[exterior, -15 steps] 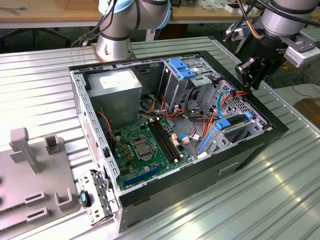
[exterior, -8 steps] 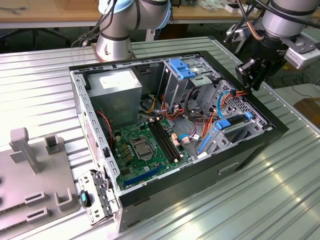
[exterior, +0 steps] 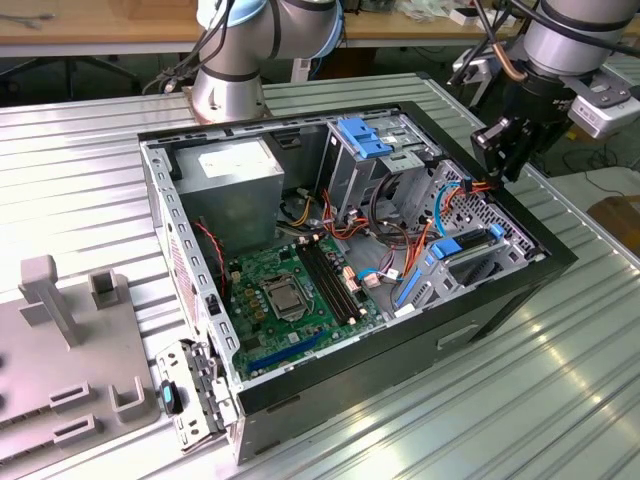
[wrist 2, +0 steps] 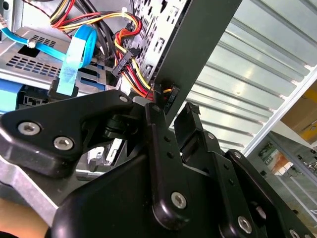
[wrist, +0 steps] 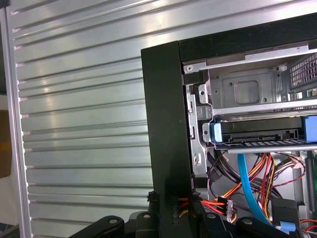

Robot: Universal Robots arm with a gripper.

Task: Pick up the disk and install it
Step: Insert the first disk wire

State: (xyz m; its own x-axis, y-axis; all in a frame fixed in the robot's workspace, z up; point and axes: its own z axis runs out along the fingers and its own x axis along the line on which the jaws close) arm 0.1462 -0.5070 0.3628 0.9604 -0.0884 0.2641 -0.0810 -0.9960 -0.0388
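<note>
Disk (wrist: 255, 133): a dark slab with blue rails, seated flat in a metal bay at the corner of the open computer case. We log it near the claw (exterior: 505, 160) but apart from it and untouched.

Claw, exterior view: black, hanging above the case's rim at the exterior view's right.

Claw, second wrist view (wrist 2: 171, 106): fingers (wrist 2: 157, 134) are slightly spread with a narrow gap between them, and we see nothing pinched. The gap lines up with the black case wall (wrist: 166, 124).

Cables (wrist: 262, 171): an orange, red and yellow bundle just beside the disk's bay, ending in a dark connector close to the fingertips.

Blue cable (wrist: 246, 178): flat, running through the same bundle.

Drive cage (exterior: 365, 140): bare metal with a blue clip on top, standing deeper in the case.

Power-supply box (exterior: 235, 185): grey with a white label, at the case's far corner toward the exterior view's left.

Motherboard (exterior: 290, 290): green, on the case floor between the box and the disk's bay.

Desk (exterior: 560, 390): ribbed bright metal, carrying the case.

Grey fixture (exterior: 70, 350): blocks and slots, on the desk at the exterior view's left, well apart from the claw.
</note>
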